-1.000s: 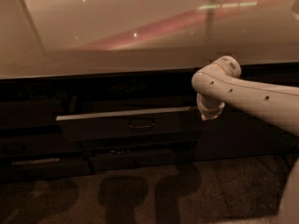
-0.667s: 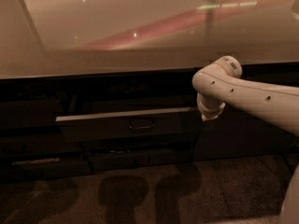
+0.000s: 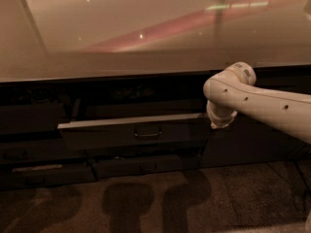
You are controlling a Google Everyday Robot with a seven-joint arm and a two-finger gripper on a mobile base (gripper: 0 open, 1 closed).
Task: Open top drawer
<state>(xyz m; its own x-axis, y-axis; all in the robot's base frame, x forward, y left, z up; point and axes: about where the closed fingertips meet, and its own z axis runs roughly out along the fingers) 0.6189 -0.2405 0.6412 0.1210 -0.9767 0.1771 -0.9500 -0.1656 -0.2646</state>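
Observation:
The top drawer (image 3: 112, 139) is a dark grey front with a small central pull handle (image 3: 147, 134). It stands pulled partway out from under the counter, and its pale top rim (image 3: 129, 121) shows. My white arm (image 3: 262, 106) reaches in from the right. My gripper (image 3: 221, 122) is at the arm's end, close to the drawer's right end, mostly hidden behind the wrist.
A pale, glossy countertop (image 3: 146, 38) runs across the top. A narrower lower drawer front (image 3: 121, 168) with the same handle sits below the top drawer. More dark fronts (image 3: 34, 154) are at the left, and a dark cabinet panel (image 3: 252, 144) is at the right. Shadows fall on the floor (image 3: 146, 203).

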